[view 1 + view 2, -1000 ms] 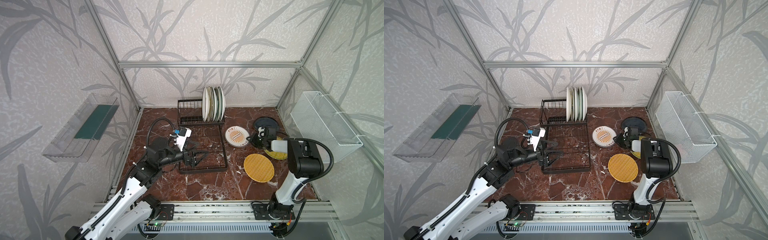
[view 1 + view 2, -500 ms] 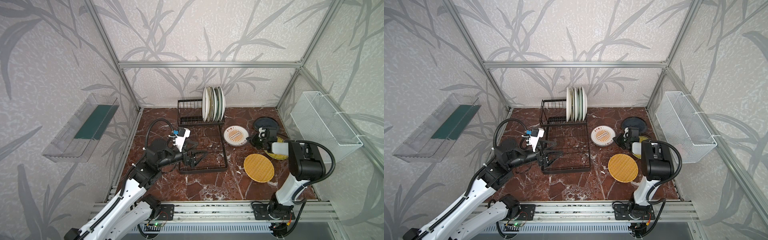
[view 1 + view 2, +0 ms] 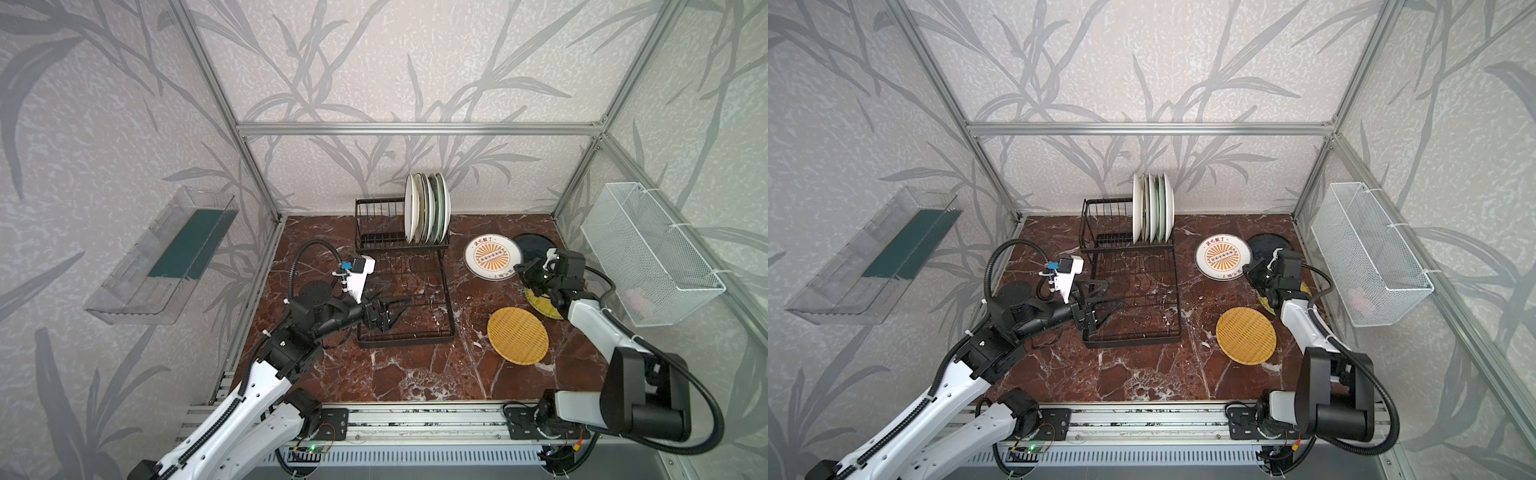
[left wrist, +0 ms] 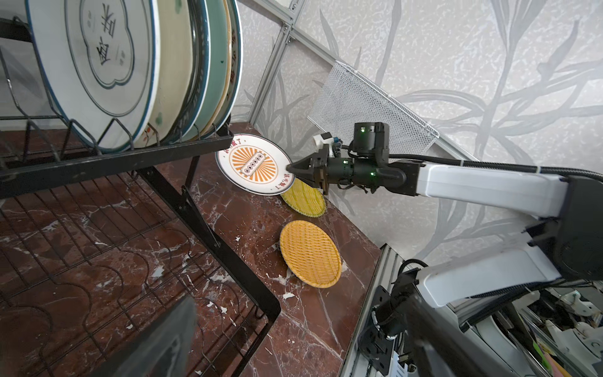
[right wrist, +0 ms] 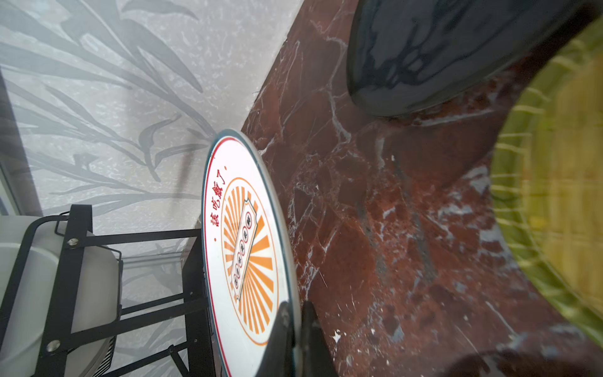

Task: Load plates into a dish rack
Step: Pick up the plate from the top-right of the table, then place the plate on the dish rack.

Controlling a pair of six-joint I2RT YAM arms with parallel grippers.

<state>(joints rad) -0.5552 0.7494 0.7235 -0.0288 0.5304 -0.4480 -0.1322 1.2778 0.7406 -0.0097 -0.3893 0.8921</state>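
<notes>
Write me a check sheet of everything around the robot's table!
Surface: red-brown marble table, no spills seen.
Job's things: dish rack holds standing plates up top; sunburst plate, dark blue plate, woven disc, second woven disc outside it.
Clutter: nothing seen.
Grippers: left gripper, jaws open over the rack's lower tray; right gripper, jaws shut on the sunburst plate's rim.
Cables: black hose loops on each arm.
Surroundings: clear bin, left wall; white mesh basket, right wall.

Both top views: high front, facing down, far, whole table (image 3: 415,374). Wrist views: low, close, sharing sunburst plate (image 4: 254,166).
</notes>
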